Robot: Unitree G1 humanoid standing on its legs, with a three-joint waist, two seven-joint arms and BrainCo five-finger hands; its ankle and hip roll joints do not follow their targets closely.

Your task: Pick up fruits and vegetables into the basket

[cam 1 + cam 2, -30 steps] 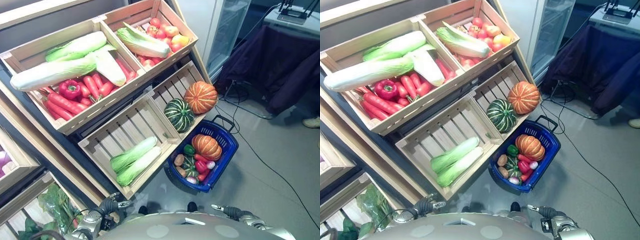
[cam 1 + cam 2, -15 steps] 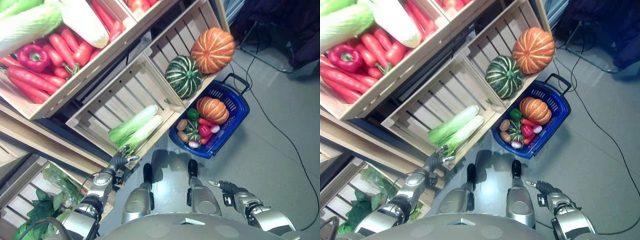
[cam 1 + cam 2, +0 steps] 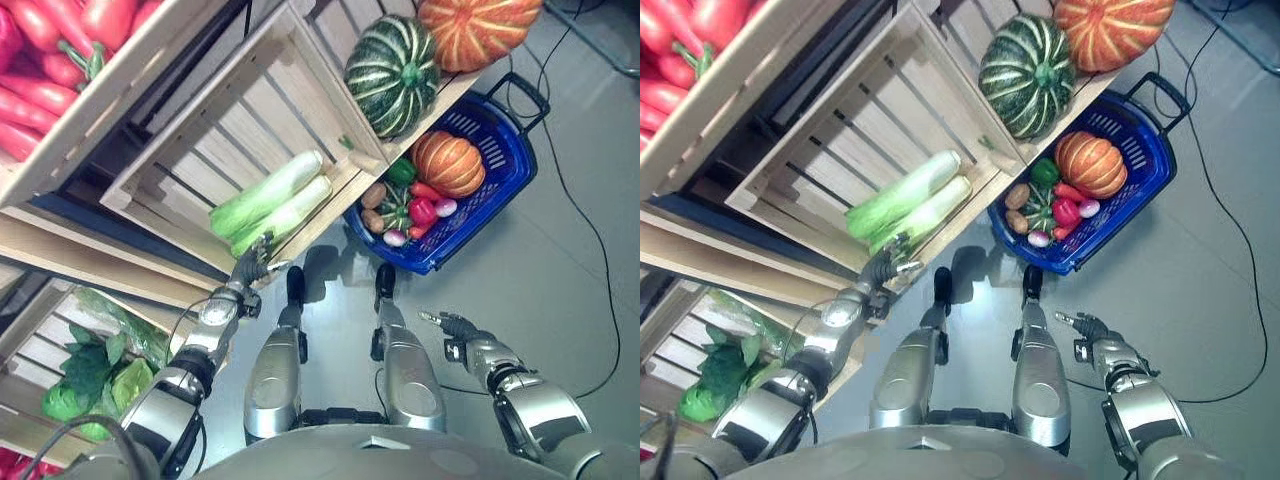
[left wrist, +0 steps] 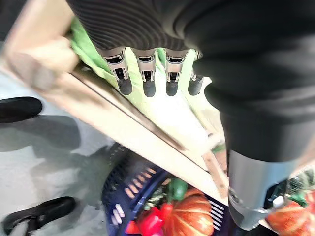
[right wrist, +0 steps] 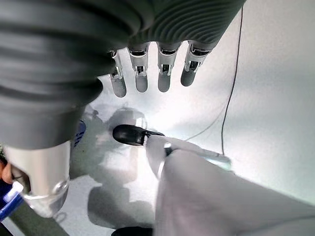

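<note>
Blue basket on the floor, already holding produce

The blue basket (image 3: 500, 190), right of centre in the upper frame, holds an orange ribbed pumpkin (image 3: 448, 163), a green pepper (image 3: 401, 171) and small red pieces. The left hand (image 3: 250, 268) reaches, fingers straight, to the front edge of the wooden crate (image 3: 200, 160) holding two pale green cabbages (image 3: 268, 201). The right hand (image 3: 445, 323), fingers relaxed, hangs empty at lower right.
</note>
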